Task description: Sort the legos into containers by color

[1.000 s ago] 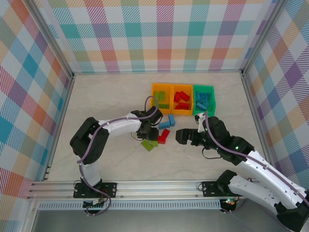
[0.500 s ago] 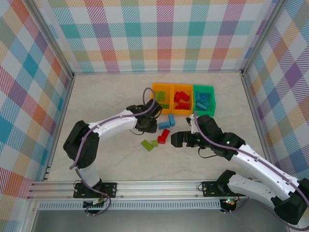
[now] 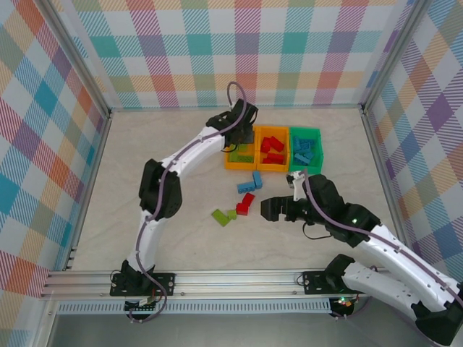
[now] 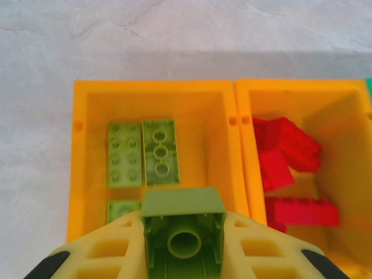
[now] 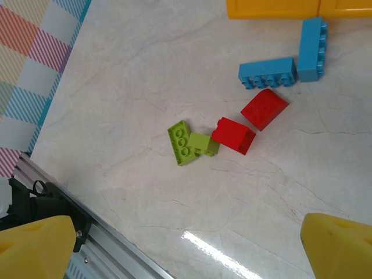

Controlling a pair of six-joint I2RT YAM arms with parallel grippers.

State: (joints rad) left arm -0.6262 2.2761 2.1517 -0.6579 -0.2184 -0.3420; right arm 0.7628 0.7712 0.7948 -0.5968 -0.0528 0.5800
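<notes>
My left gripper [image 4: 183, 235] is shut on a lime green lego [image 4: 183, 203] and hangs over the left orange container [image 4: 151, 86], where three lime legos [image 4: 160, 151] lie. In the top view the left gripper [image 3: 242, 136] is above that container [image 3: 239, 167]. Red legos [image 4: 288, 151] fill the middle orange container [image 3: 273, 171]; blue ones lie in the green container [image 3: 305, 130]. On the table lie two lime legos [image 5: 185, 142], two red [image 5: 233, 135] and two blue [image 5: 267, 73]. My right gripper [image 3: 278, 210] hovers open just right of them, nothing between its fingers [image 5: 35, 244].
Checked walls close off the left, back and right. An aluminium rail [image 3: 217, 278] runs along the near edge, also seen in the right wrist view as a rail [image 5: 87, 232]. Bare marble-look table [image 3: 159, 152] spreads left of the containers.
My left arm has swung from the loose pile up to the left orange container, its jaws closing on a lime lego on the way. The right gripper shifted only slightly.
</notes>
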